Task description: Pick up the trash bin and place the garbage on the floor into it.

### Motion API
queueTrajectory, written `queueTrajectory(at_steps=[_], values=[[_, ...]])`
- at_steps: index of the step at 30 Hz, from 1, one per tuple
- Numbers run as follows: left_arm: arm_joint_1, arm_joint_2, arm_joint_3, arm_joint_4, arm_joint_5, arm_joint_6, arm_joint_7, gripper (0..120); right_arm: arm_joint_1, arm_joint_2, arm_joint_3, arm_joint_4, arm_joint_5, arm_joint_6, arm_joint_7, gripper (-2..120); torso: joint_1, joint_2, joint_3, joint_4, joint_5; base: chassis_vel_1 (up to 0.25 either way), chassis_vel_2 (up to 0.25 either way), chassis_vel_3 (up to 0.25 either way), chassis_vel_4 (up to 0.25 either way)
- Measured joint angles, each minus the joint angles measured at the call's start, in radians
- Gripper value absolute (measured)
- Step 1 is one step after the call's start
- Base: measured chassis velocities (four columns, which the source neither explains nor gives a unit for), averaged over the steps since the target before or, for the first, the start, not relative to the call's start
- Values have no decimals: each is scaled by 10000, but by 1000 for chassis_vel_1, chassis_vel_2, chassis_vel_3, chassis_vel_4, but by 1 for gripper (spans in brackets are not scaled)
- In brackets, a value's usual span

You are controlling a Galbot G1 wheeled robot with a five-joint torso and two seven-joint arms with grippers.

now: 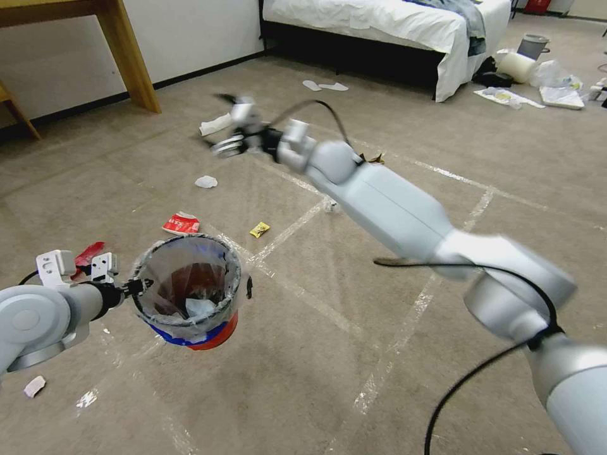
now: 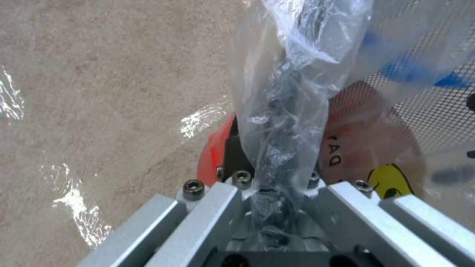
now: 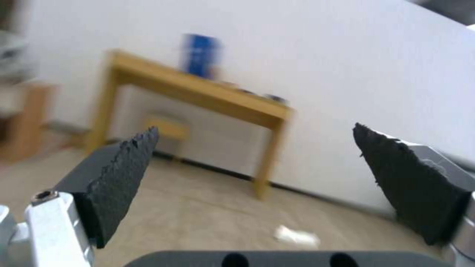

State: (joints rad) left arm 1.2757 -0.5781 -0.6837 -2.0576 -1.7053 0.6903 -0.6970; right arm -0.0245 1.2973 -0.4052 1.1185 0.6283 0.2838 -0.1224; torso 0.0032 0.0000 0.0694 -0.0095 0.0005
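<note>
Left tool (image 1: 140, 285) pinches trash bin (image 1: 190, 297) rim; right tool (image 3: 255, 148) wide open

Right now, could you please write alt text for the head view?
The left pincer holds the bag-lined trash bin by its rim above the floor. The right pincer reaches out, open, over scattered garbage.

Right arm (image 1: 404, 215): pale grey-white tapered shells, rounded joint housings, a silver cylinder at the elbow. A black cable (image 1: 480, 366) runs loose alongside it; a second loops over the wrist. Right gripper (image 3: 255, 174): two wedge-shaped black pads (image 3: 121, 178) with ragged edges on silver mounts, one hex screw showing. Left arm (image 1: 38, 316): grey, round disc-faced joint. Left gripper (image 2: 269, 196): ribbed aluminium body, row of dark socket-head screws (image 2: 193, 187), white brackets on top.
</note>
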Motion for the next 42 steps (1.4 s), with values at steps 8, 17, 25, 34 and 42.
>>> queueTrajectory(at_steps=[8,17,25,34,42], values=[[96,-56,-68,24,74,10,10,0,-2373,-796,2358,1881,-402,-121,2033,100,-1,0,-2,-3,-2,0,0,0,0],[117,-174,-74,-14,92,-5,-175,0,-5415,-2507,4462,4011,-622,-243,2264,100,-1,0,-2,-8,-2,0,0,0,0],[85,-247,-182,161,122,14,-152,0,-8061,-2789,6091,5540,-1114,-140,2088,100,-2,0,-3,-1,-3,0,0,0,0],[331,-509,-357,101,186,150,-371,0,-10330,-1582,7852,6574,-2336,74,2185,100,-2,0,-3,1,-6,0,0,0,0],[528,-369,-852,34,-9,402,-627,0,-11911,-743,8581,7271,-3414,504,1829,100,-2,0,-2,-5,-6,0,0,0,0]])
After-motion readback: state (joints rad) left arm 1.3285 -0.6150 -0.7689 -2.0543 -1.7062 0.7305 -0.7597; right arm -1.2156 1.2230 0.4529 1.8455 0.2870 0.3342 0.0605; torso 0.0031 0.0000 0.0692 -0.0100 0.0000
